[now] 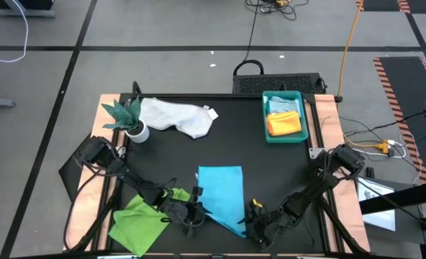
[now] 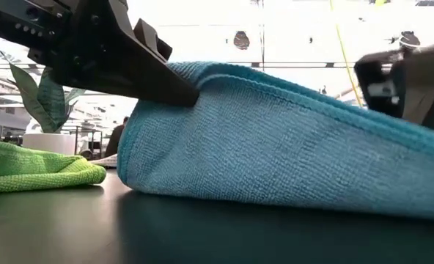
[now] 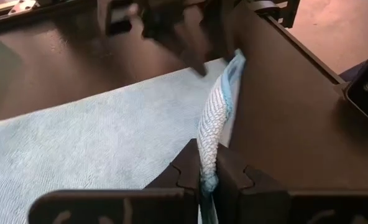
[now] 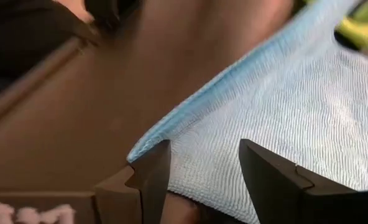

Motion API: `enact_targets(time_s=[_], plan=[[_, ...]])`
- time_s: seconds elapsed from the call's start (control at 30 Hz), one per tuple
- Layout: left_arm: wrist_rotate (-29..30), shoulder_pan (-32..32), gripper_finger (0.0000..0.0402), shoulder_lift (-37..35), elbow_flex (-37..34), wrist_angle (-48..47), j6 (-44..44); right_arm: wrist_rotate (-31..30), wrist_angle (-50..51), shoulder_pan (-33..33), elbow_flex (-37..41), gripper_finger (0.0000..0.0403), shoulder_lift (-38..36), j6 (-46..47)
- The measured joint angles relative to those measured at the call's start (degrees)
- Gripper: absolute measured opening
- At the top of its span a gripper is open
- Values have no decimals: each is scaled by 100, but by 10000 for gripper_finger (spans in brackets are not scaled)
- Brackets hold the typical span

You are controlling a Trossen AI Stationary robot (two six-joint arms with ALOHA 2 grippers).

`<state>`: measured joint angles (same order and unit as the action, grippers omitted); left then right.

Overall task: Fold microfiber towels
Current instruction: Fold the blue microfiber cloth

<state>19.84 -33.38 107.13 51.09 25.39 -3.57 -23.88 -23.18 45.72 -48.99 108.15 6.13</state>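
Covering the table (image 1: 234, 144), a black mat sits amid grey floor (image 1: 162, 29).

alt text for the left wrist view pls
The left gripper pinches a raised edge of the turquoise towel, which lies spread on the dark table. The right gripper's open fingers hover at the towel's far edge.

Even, bright overhead light fills the high view, and shadows on the dark surface (image 1: 220, 147) are faint. The low view is backlit: the room behind glares white while the near arm reads as silhouette. In the right wrist view the turquoise towel (image 4: 277, 124) blurs toward its far edge.
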Motion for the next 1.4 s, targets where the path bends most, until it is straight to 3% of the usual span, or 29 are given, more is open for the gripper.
enact_targets(time_s=[0.2, 0.37, 0.53, 0.67, 0.8, 0.93, 1.17, 1.4], plan=[[-4, 37, 7, 0, 0, -39, -129, -5, 35, 183, 0, 183, -302, 263], [7, 37, 26, 0, 0, -39, -153, -15, -17, 325, 2, 183, -289, 515], [91, 37, 20, 0, 0, -44, -160, -146, -51, 290, 0, 183, -213, 114], [107, 37, 7, 0, 0, -46, -166, 165, -67, 256, 0, 183, 39, -414], [114, 50, 21, 0, 0, -48, -166, 159, -221, 223, 0, 178, 158, -472], [123, 74, 33, 0, 0, -44, -238, -11, -190, 225, 0, 140, 163, -404], [122, 32, 8, 0, 0, -85, -213, -15, -179, 192, 0, 18, 171, -312], [122, -237, 28, 0, 0, -83, 90, -33, -149, 188, 2, 7, -121, 555]])
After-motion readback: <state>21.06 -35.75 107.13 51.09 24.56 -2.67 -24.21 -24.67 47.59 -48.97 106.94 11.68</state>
